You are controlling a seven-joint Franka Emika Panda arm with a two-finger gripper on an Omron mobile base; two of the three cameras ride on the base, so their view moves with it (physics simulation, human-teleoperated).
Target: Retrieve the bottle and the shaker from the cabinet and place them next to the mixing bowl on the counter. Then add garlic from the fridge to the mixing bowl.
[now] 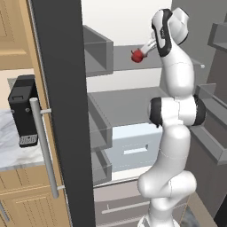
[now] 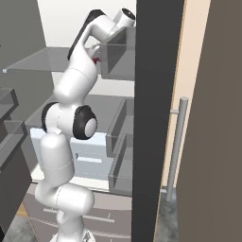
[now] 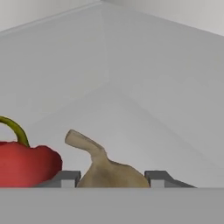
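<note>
**Gripper closed on the garlic inside the fridge**

In the hand view the gripper (image 3: 113, 178) sat at six o'clock, its two grey fingertips (image 3: 65, 178) pressed against either side of a tan garlic (image 3: 107, 168) bulb whose curved stem pointed up toward ten o'clock. The fingers were closed onto the bulb, which rested on the pale fridge shelf (image 3: 131, 127). Just beside the garlic, at nine o'clock, lay a red pepper (image 3: 26, 164) with a yellow-green stem, touching or nearly touching the left fingertip.

In the left base view the white arm (image 1: 175, 115) rose from five o'clock and reached up to one o'clock, into the upper shelf of the fridge (image 1: 133, 95), where the red pepper (image 1: 137, 55) showed next to the wrist. The dark grey fridge door (image 1: 62, 111) with its silver bar handle (image 1: 44, 146) stood open at nine o'clock, and beyond it the marble counter (image 1: 9, 150) carried a black appliance (image 1: 23, 113).
</note>
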